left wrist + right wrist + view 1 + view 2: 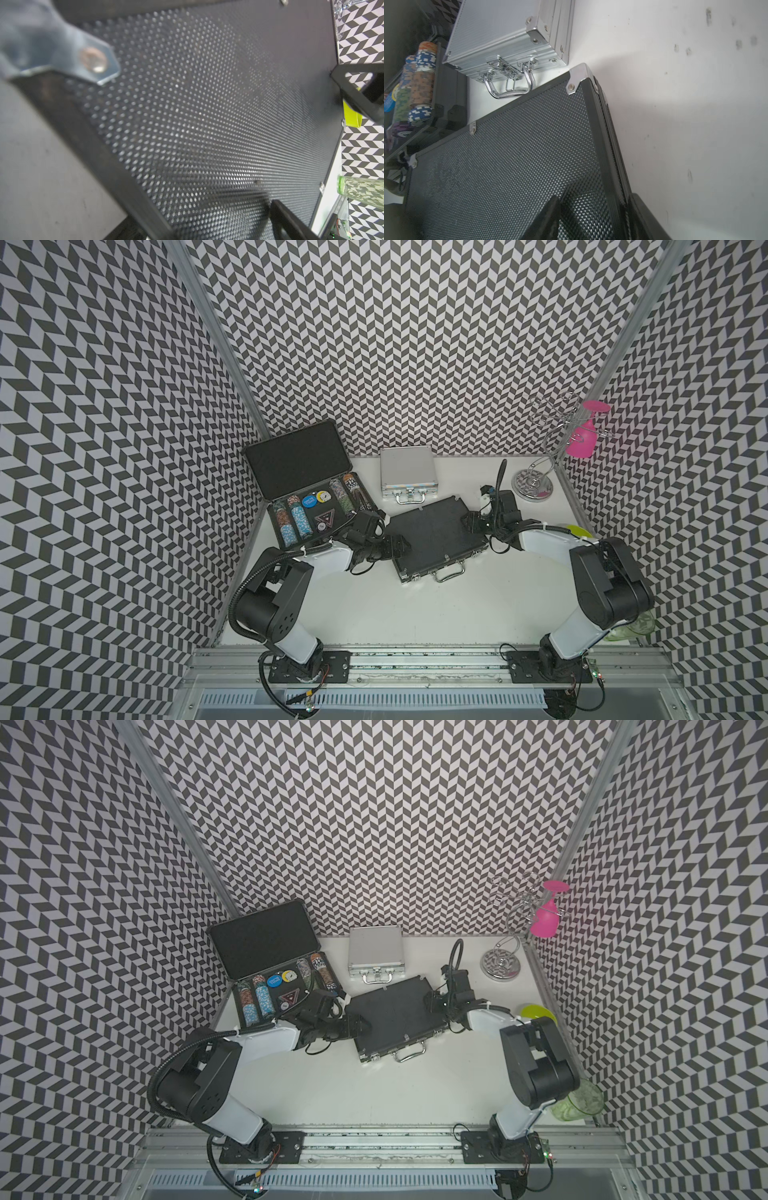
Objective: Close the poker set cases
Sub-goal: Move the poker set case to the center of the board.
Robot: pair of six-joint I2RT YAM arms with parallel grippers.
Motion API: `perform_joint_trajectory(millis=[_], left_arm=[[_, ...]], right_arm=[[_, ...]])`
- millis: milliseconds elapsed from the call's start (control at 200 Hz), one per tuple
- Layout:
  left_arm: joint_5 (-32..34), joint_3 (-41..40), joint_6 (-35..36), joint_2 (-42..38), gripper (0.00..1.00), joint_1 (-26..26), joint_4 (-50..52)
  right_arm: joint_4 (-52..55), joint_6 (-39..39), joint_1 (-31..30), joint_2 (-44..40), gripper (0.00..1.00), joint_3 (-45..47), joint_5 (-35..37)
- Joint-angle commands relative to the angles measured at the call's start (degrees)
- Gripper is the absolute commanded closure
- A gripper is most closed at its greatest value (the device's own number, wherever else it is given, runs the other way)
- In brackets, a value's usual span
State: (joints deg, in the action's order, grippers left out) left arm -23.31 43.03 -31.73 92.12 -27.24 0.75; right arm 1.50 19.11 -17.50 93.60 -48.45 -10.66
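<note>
Only in wrist views: left claw [305, 141] spread wide astride black case's edge, holding it; right claw [593, 199] half open, astride its edge. Unreadable in both top views.

Both top views look down from high above the black case [436, 537]; both wrist cams skim it up close.
</note>
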Motion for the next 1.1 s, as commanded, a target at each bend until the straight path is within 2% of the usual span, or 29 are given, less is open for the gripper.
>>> perform_joint_trajectory(millis=[0,105,350,786,1091], left_arm=[[-2.4,1.8,2.8,4.3,0.11,-4.5,-2.7],[-1.7,3.3,1.5,5.5,0.11,-6.6,-2.7],[-0.1,9.2,-3.2,11.0,0.11,-13.3,-4.3],[-2.1,25.5,-5.5,23.3,0.12,-20.4,-3.4],[-2.1,36.0,-5.6,30.7,0.11,-23.2,-0.9]], right_arm=[[18.7,5.7,-7.1,-1.3,0.47,6.1,-7.4],[20.1,7.3,-6.6,-3.8,0.42,6.3,-1.5],[20.0,8.7,-1.8,-2.1,0.42,4.6,3.3],[20.2,8.8,8.5,-4.2,0.4,3.7,9.0],[19.2,7.4,13.1,-3.7,0.38,3.5,8.9]])
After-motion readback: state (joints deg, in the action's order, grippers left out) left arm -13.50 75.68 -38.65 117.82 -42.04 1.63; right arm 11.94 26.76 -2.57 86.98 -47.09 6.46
